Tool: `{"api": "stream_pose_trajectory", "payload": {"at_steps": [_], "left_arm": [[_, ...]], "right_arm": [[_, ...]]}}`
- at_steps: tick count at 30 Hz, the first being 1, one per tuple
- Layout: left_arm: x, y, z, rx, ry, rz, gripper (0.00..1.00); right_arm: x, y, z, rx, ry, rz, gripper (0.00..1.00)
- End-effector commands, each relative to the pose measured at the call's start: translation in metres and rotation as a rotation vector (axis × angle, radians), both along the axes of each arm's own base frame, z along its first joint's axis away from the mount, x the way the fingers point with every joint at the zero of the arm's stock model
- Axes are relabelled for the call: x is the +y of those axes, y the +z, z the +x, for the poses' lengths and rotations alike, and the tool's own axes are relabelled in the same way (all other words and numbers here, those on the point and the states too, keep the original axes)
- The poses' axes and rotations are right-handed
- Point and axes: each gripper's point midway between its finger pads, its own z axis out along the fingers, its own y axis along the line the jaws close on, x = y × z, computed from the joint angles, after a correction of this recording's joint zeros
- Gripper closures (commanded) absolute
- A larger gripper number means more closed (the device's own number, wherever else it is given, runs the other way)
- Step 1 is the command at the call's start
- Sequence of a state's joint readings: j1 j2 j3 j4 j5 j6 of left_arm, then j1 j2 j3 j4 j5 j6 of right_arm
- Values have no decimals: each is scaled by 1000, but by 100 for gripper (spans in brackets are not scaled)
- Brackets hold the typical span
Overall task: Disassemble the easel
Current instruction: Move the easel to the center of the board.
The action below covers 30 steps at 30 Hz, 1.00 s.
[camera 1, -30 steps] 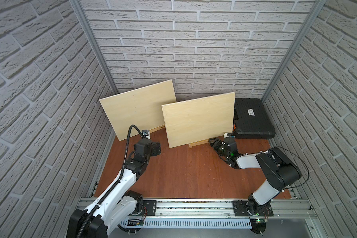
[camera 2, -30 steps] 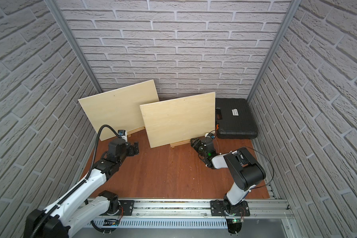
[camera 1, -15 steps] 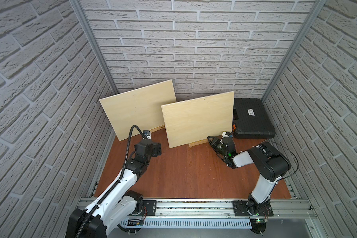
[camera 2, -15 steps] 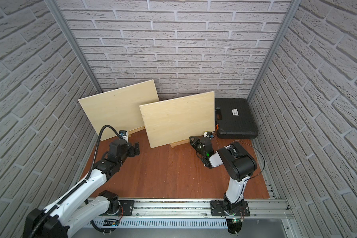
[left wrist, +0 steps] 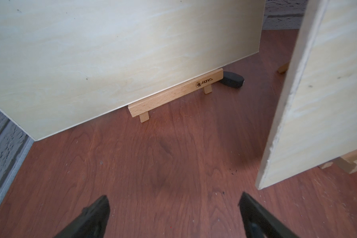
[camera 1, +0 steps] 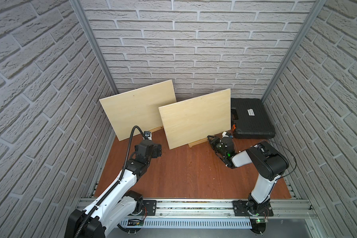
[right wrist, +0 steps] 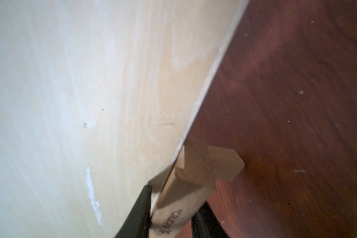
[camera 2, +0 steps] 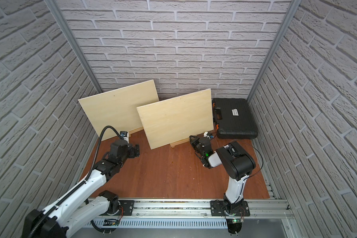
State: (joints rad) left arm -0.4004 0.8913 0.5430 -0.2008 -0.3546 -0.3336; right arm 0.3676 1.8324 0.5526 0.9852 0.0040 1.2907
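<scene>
Right gripper (right wrist: 171,208): nipped onto end of right easel ledge (right wrist: 181,193), under lower edge of right board (camera 1: 196,117). Left gripper (left wrist: 173,204): spread wide, empty, facing left easel ledge (left wrist: 175,92), well short of it. Black case (camera 1: 251,118) near right gripper; bare floor (camera 1: 183,171) in front.

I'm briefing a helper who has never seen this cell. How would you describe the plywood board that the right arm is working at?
Find the black case in the far corner. The board stands right beside it, propped on a small wooden easel. Unlike the other board, farther back by the left arm, it has the right end effector closed on its easel's ledge.
</scene>
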Motion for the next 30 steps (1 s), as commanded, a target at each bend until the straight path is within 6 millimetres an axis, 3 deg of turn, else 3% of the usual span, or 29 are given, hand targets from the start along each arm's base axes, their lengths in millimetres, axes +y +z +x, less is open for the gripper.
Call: {"api": "stream_pose_trajectory", "payload": {"at_steps": [1,17,20,30], "left_arm": [[1,24,1,-49,1,9,2],[12,47,-22,-73,15,7,2],[15,56,-27,-103,17,-2,2],[21,60,-37,-102,26,0,2]], "right_arm": [[10,-8,-10,-2,28,-37,82],[28,-29,-46,74,4,36,90],[41,-29,-55,84,28,31,90],[77,-36,-90,118,40,49,90]]}}
